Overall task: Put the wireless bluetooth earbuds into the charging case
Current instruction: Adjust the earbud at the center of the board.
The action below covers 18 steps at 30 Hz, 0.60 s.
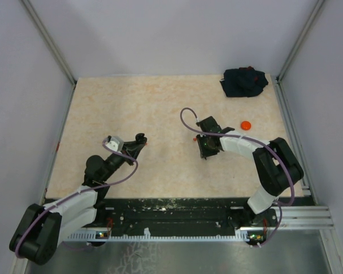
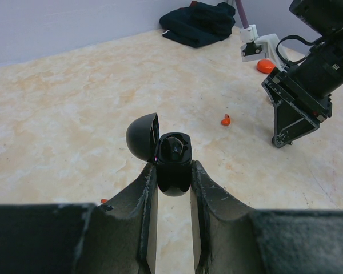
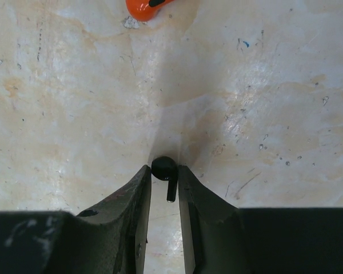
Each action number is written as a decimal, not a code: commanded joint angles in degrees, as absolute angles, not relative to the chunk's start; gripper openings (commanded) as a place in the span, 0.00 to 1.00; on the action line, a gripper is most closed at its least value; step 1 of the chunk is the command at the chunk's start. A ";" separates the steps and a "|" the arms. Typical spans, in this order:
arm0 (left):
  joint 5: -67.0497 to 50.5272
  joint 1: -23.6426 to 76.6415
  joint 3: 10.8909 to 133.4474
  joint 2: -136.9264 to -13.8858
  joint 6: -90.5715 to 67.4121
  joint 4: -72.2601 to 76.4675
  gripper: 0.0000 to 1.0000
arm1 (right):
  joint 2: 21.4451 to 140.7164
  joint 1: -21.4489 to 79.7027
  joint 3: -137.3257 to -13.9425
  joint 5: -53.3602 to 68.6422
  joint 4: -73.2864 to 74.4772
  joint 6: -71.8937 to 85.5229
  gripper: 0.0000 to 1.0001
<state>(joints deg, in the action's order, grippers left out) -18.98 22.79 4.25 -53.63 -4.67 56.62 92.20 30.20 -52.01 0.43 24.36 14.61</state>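
My left gripper is shut on a black charging case, also seen in the top view. The case's lid is open to the left. One black earbud sits inside it. My right gripper is shut on a second black earbud, pinched at the fingertips with its stem pointing back between the fingers, just above the tabletop. In the top view the right gripper is right of centre, apart from the case. A red earbud lies on the table between the two grippers.
An orange round puck lies right of the right gripper. A dark cloth bundle sits at the far right corner. An orange-red piece lies just beyond the right fingertips, cut off by the frame edge. Grey walls enclose the table.
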 commanded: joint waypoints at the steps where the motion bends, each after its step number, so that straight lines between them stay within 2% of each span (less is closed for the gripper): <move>1: -19.89 23.03 4.09 -53.37 -4.55 59.14 0.00 | 93.59 29.79 -51.23 -0.17 21.62 14.94 0.25; 5: -19.88 23.03 4.15 -53.40 -4.59 59.07 0.00 | 94.13 29.79 -51.07 -1.51 22.31 14.53 0.22; 13: -19.98 22.98 4.31 -53.66 -4.61 59.14 0.00 | 93.27 31.25 -52.61 -6.94 25.64 13.86 0.10; 18: -19.98 23.01 4.31 -53.65 -4.58 59.03 0.00 | 93.85 34.84 -56.59 -13.99 30.28 13.70 0.11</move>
<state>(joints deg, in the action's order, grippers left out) -19.14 22.79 4.25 -53.63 -4.67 56.62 92.86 32.36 -52.75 -6.92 25.93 14.46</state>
